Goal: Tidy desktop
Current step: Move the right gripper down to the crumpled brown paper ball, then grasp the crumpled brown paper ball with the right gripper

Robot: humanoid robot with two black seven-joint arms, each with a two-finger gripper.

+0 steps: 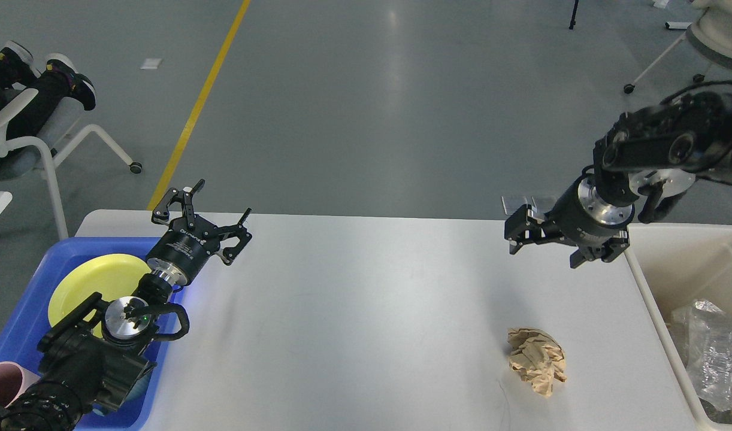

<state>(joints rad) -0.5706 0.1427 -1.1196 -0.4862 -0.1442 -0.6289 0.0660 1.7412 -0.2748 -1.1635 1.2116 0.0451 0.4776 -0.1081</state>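
Crumpled brown paper (537,360) lies alone near the desktop's (366,311) front-right edge; both grippers, left (203,216) and right (546,244), hover spread, empty.

Wide bare stretch of desktop (366,311) between left gripper (201,218) and right gripper (543,242), both spread open above the surface. One obstacle only: crumpled paper (537,360) near the front right. Flanked by blue tray (27,311) at left, bin (644,263) at right.
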